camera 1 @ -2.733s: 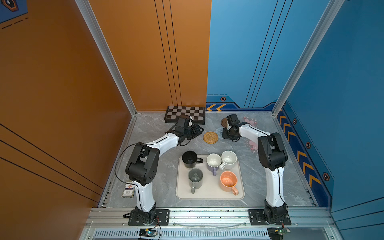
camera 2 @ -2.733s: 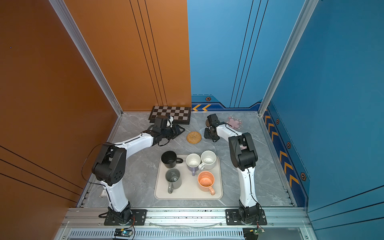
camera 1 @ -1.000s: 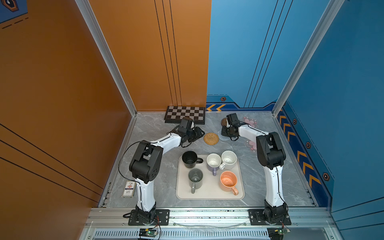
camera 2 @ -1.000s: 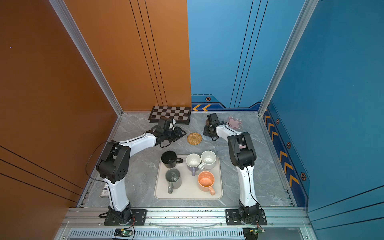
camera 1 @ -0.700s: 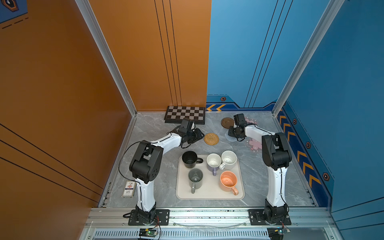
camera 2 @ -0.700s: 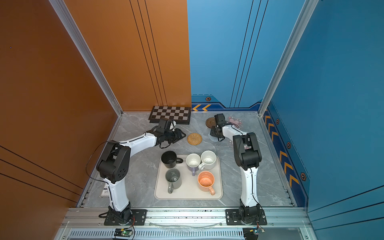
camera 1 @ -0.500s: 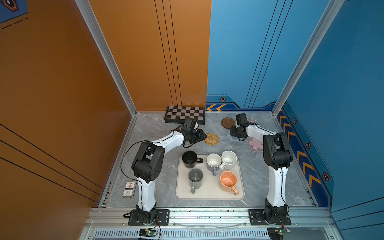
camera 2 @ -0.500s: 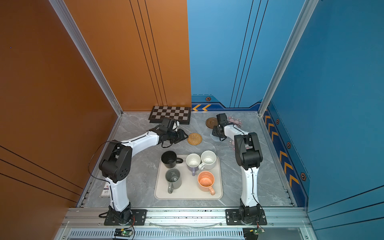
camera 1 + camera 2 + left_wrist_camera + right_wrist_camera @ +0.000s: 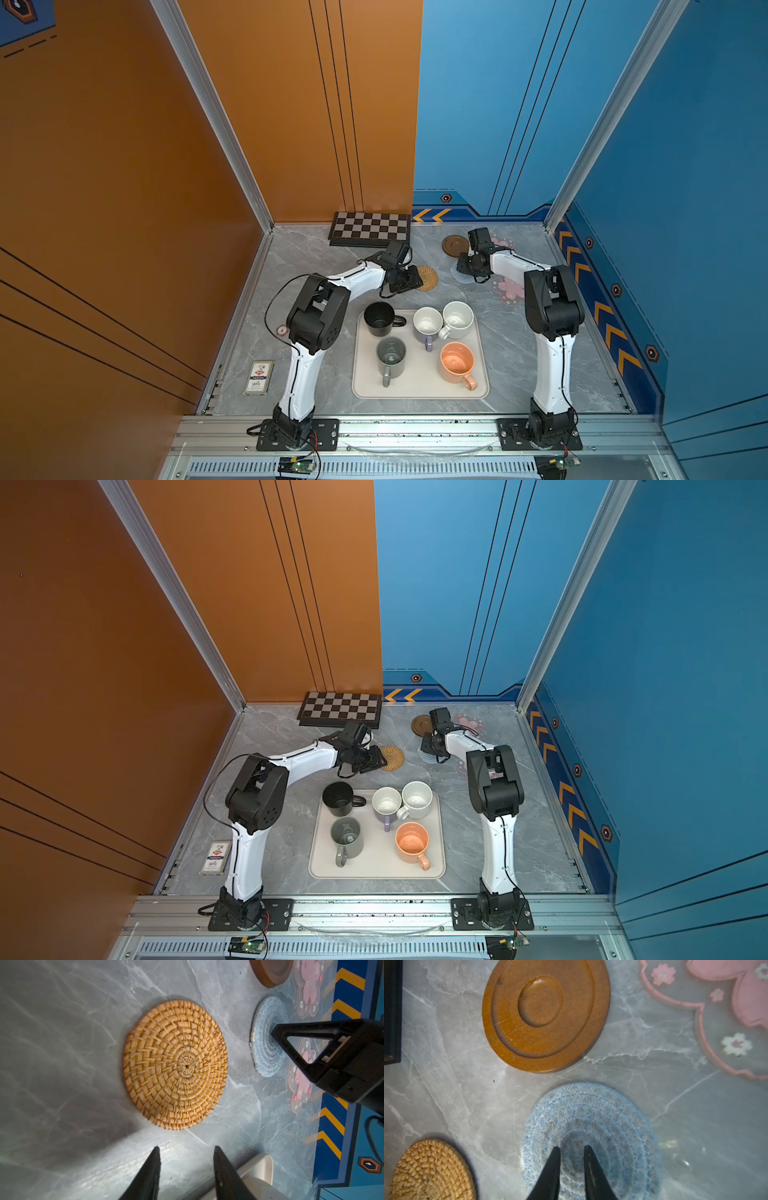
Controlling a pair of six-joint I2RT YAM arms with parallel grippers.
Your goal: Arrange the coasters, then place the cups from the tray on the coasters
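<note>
The coasters lay in a loose cluster on the grey marble table (image 9: 316, 257), at 12 o'clock from the tray (image 9: 415, 386), taking 12 o'clock as the back wall in both top views. The rattan coaster (image 9: 427, 277) sat flat at 3 o'clock from the left gripper (image 9: 186, 1147), just beside its tips but apart from them; the jaws stood partly apart, with only bare marble between them. The right gripper (image 9: 572, 1146) was directly over the light-blue crochet coaster (image 9: 588, 1126), its fingertips (image 9: 556, 1159) drawn close, leaving a narrow slit, and resting on the weave; whether they pinched the fabric could not be told. The wooden disc (image 9: 454, 245) lay at 11 o'clock from that gripper, near but not touching the blue mat. One pink flower coaster (image 9: 500, 242) sat at 2 o'clock, partly hidden by the arm, and the other pink flower coaster (image 9: 508, 289) at 4 o'clock. All five cups stood upright on the tray: the black cup (image 9: 379, 318), lavender cup (image 9: 427, 325) and speckled cup (image 9: 457, 319) along its far edge, the last two touching, and the grey cup (image 9: 390, 355) and peach cup (image 9: 456, 361) nearer the robot. A chequered board (image 9: 368, 226) lay against the back wall at 11 o'clock from the rattan mat.
</note>
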